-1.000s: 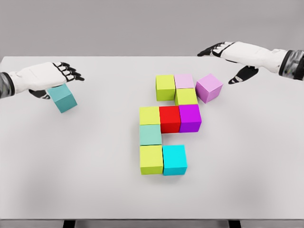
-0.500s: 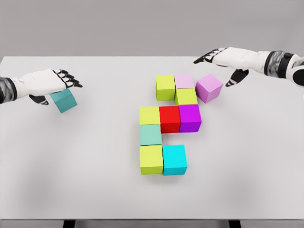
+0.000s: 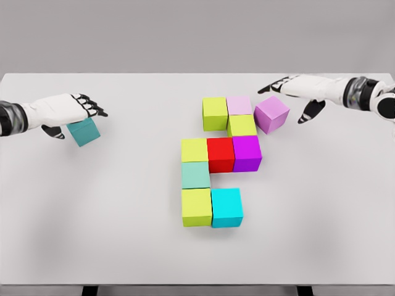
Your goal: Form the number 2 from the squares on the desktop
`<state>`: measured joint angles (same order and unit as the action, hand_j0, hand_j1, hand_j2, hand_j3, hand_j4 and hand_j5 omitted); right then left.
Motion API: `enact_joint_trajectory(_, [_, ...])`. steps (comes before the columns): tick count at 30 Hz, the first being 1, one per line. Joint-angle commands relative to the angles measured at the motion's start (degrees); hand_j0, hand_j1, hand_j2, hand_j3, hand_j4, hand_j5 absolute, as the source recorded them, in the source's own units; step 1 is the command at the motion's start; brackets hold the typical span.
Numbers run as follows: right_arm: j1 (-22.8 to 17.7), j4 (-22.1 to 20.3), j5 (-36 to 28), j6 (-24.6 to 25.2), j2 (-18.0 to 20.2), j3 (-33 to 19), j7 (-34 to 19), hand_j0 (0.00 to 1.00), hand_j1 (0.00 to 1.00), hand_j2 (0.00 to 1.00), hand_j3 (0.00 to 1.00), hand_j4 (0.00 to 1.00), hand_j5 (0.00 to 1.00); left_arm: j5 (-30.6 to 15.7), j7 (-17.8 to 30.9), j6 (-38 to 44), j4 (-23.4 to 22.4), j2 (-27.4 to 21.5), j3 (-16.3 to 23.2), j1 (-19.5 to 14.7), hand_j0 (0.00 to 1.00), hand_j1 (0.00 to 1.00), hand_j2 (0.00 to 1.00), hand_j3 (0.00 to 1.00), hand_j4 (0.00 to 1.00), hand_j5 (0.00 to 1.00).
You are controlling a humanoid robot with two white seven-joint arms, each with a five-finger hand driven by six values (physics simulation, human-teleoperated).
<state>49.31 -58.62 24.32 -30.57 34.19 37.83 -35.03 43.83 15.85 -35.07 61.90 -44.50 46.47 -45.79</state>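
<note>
On the white desktop [image 3: 92, 216] I see the largest element, a cluster of nine touching cubes near the middle that already reads as most of a 2. Its top row is a lime cube [image 3: 215, 113] and a pale pink cube [image 3: 239, 104]; below come a second lime cube [image 3: 241, 125], then a lime–red–purple row centred on the red cube [image 3: 220, 153], a mint cube [image 3: 195, 174], and a bottom row ending in the cyan cube [image 3: 226, 207]. A lilac cube [image 3: 271, 113] sits skewed just beside the top right corner, not yet aligned. My right hand [image 3: 296, 89] hovers just behind and right of it, fingers spread, holding nothing; I judge it positioned to nudge that cube. Well apart at far left, my left hand [image 3: 65, 110] hovers over the teal cube [image 3: 83, 131], fingers extended; I cannot tell whether it grips.
</note>
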Motion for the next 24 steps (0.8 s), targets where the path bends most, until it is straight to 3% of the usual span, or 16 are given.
enact_joint_trajectory(1, [0.0,1.93,-0.06,0.08,-1.05,0.14,0.03,1.0,1.0,1.0,1.0,1.0,1.0,0.03,-0.03,0.07,-0.38,0.29,0.02,0.0,1.0,1.0,1.0,1.0,1.0,1.0])
enact_joint_trajectory(6, [0.53,5.89,0.91,-0.1,-3.34,0.31,0.03,1.0,1.0,1.0,1.0,1.0,1.0,0.03,-0.03,0.07,-0.55,0.2,0.28,-0.09,1.0,1.0,1.0,1.0,1.0,1.0])
enact_joint_trajectory(13, [1.49,7.82,1.17,-0.1,-4.04,0.23,0.03,1.0,1.0,1.0,1.0,1.0,1.0,0.03,2.78,0.07,-0.46,0.2,0.28,-0.18,0.63,0.63,0.63,0.63,0.63,0.63])
enact_joint_trajectory(24, [2.72,10.98,1.26,-0.01,-6.15,0.23,0.03,1.0,1.0,1.0,1.0,1.0,1.0,0.03,2.78,0.07,-0.46,0.29,0.28,-0.88,0.6,0.6,0.6,0.6,0.6,0.6])
